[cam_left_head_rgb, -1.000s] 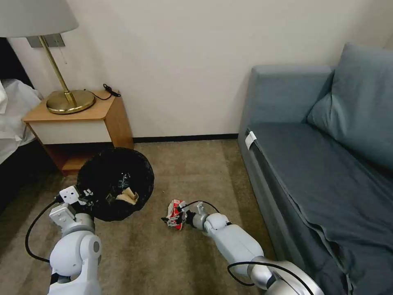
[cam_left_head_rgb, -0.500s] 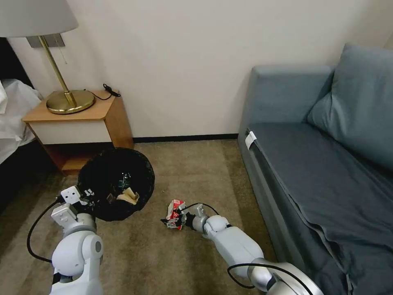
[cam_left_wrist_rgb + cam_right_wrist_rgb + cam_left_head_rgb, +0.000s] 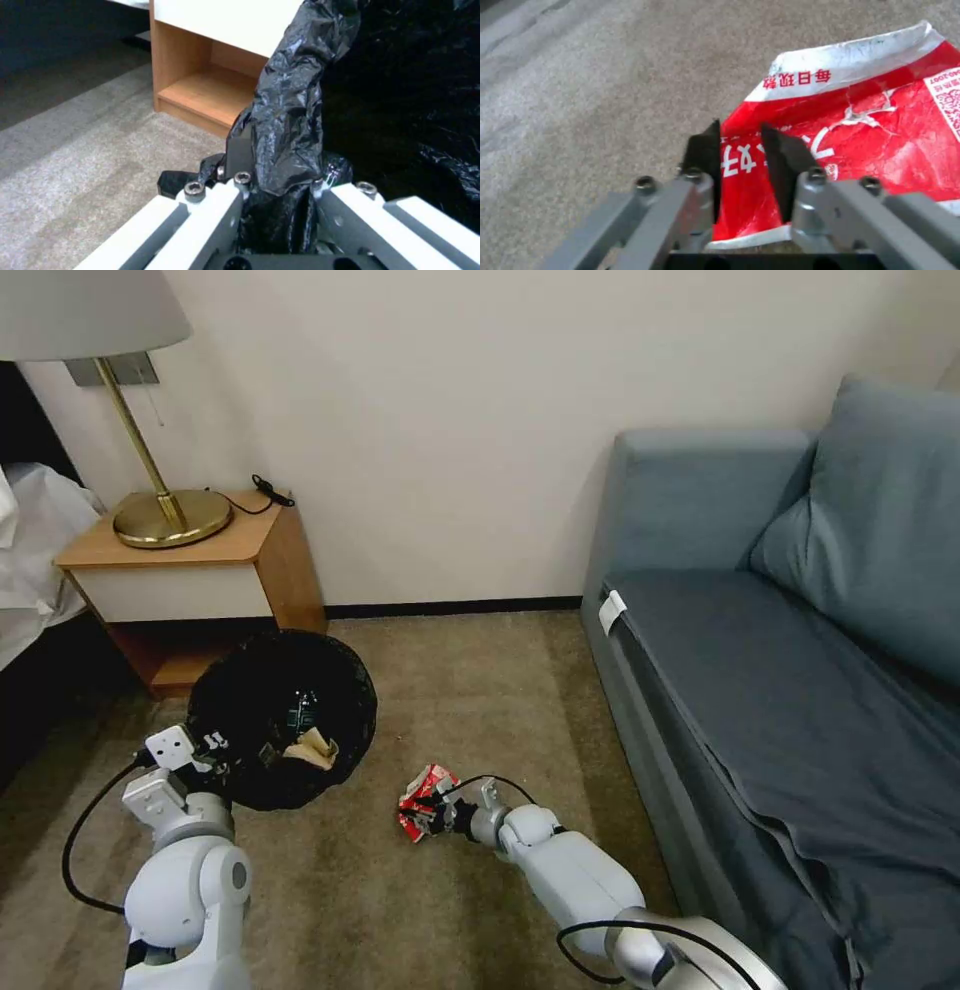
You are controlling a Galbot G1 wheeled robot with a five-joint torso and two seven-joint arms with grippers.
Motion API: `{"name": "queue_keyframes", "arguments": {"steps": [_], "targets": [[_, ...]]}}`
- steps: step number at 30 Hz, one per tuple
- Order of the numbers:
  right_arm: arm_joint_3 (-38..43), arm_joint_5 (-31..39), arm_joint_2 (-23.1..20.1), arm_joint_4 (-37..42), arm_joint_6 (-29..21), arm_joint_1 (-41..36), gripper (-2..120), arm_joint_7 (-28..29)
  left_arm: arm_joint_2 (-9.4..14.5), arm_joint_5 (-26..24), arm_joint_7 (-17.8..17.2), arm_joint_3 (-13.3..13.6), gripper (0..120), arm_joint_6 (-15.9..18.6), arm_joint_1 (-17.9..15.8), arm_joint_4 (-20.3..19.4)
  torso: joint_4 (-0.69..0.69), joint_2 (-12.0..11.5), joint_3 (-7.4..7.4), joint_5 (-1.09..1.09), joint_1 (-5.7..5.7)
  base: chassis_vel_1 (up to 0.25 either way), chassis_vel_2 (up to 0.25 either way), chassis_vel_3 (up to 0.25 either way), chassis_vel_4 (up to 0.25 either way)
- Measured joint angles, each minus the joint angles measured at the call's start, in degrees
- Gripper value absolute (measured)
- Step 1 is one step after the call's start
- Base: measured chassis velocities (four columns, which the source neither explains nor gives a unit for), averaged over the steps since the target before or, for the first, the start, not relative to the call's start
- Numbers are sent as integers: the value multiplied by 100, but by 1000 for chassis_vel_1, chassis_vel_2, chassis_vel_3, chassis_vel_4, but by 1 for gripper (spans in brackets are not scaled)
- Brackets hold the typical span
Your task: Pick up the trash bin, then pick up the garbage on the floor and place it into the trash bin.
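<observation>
left gripper (image 3: 280, 180) clamped on the black-bag rim of the trash bin (image 3: 283, 720), beside nightstand (image 3: 190, 570) | right gripper (image 3: 740, 150) closing on the red-and-white wrapper (image 3: 860, 142), crumpled, white printed characters, low over the carpet (image 3: 480, 670) right of bin

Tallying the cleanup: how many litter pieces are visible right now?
3. A red-and-white wrapper on the carpet at the right pincer; crumpled brown paper and a dark item inside the trash bin. More may be hidden.
</observation>
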Motion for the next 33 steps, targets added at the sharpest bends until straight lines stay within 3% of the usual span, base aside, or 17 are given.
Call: {"name": "queue_keyframes", "arguments": {"steps": [3,8,14,18,20,24,26,33], "targets": [[49,-172,-1,151,32,-85,4,10,11,0,-5,27,1,27,-70,31,-1,0,0,-1,0,0,0,0,0],[65,-465,-1,537,70,-161,4,45,59,-25,-10,31,1,72,-131,51,-1,0,0,-1,0,0,0,0,0],[11,-1570,0,1085,580,-13,28,53,111,-78,-15,24,1,78,-163,125,0,0,0,0,0,0,0,0,0],[-72,-1901,0,1218,725,58,36,57,98,-79,-15,36,1,78,-168,129,0,0,0,0,0,0,0,0,0],[-340,-2461,-6,1381,948,208,50,215,103,-81,-13,44,1,78,-195,136,0,0,0,0,0,0,0,0,0],[-565,-3118,-75,1401,1127,355,61,470,107,-84,-13,42,1,78,-198,136,1,0,0,0,0,0,0,0,0],[-747,-3782,-109,1309,1231,485,73,786,82,-84,-7,44,1,72,-165,136,-1,0,0,0,0,0,0,0,0],[-801,-4856,-12,940,1390,605,93,967,78,-83,2,13,1,53,-100,111,1,0,0,-1,0,0,0,0,0]]}}
